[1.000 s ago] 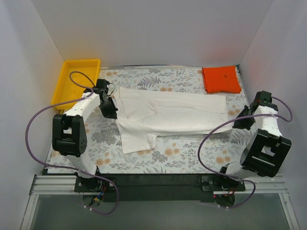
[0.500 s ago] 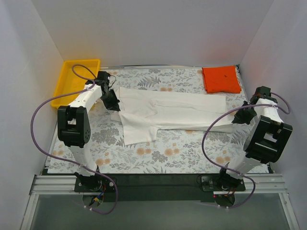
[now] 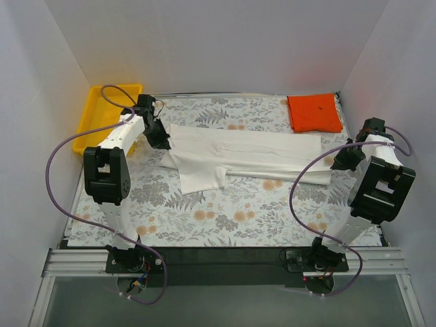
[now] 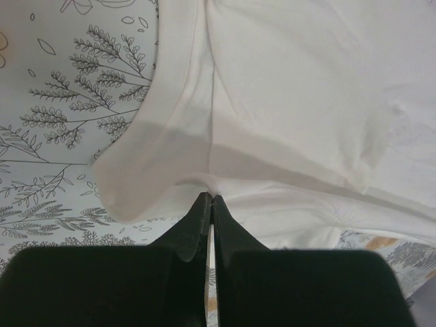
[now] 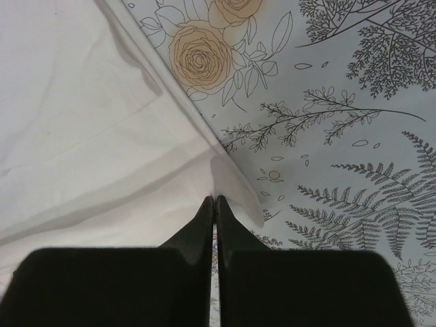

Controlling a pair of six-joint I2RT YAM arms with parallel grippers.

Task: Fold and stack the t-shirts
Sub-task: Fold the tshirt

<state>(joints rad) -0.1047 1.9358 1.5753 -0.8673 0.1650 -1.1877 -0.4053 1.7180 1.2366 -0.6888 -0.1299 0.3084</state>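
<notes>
A white t-shirt (image 3: 245,157) lies stretched across the middle of the floral table, partly folded lengthwise, one sleeve hanging toward the front left. My left gripper (image 3: 162,143) is shut on the shirt's left end; in the left wrist view its tips (image 4: 211,197) pinch a fold of the white t-shirt (image 4: 293,88) near the collar band. Over at the shirt's right end, my right gripper (image 3: 335,163) is shut on the hem, and its tips (image 5: 215,199) pinch a corner of the white cloth (image 5: 88,122). An orange-red t-shirt (image 3: 314,113), folded square, rests at the back right.
A yellow plastic tray (image 3: 102,116) stands at the back left, just behind the left arm. White walls close in both sides and the back. Purple cables loop off both arms. Floral tabletop (image 3: 252,211) shows in front of the shirt.
Both grippers have carried the white shirt's ends away from the near edge toward the back. The shirt has shifted back with them and now lies narrower.
</notes>
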